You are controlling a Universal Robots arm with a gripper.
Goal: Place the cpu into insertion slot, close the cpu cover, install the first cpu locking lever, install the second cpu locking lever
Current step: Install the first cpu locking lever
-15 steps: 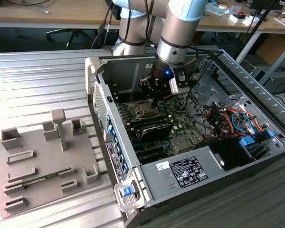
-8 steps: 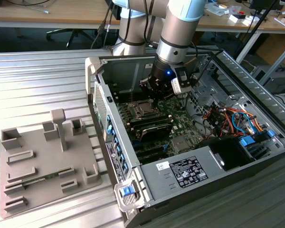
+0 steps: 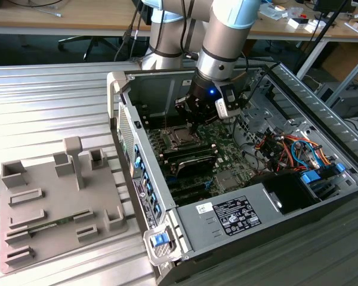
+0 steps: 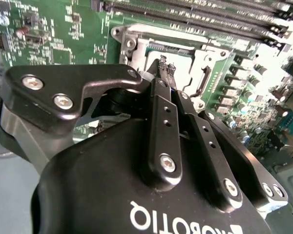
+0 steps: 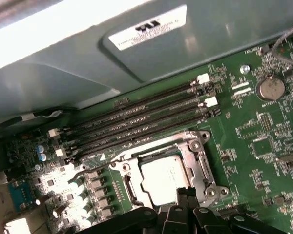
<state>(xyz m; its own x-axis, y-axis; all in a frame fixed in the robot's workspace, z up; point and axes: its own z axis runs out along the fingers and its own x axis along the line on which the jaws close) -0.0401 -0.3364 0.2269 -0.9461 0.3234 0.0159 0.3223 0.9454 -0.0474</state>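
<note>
The cpu (image 5: pixel 158 178) lies in its socket on the green motherboard, silvery top up. The cpu cover (image 5: pixel 199 161), a silvery frame, lies flat around it. In the first wrist view my gripper (image 5: pixel 185 194) hangs just above the socket's edge, its black fingers (image 4: pixel 161 112) pressed together with nothing seen between them. In the exterior view the gripper (image 3: pixel 194 126) hovers over the socket (image 3: pixel 178 136) inside the open computer case. A thin metal lever (image 5: pixel 88 168) runs along one side of the socket; whether it is latched is unclear.
Memory slots (image 5: pixel 136 119) run beside the socket, with the case wall (image 3: pixel 161 89) beyond them. A coin battery (image 5: pixel 270 87) sits on the board. Coloured cables (image 3: pixel 286 146) and the power supply (image 3: pixel 227 214) crowd the exterior view's right. A grey fixture plate (image 3: pixel 53 196) lies outside the case.
</note>
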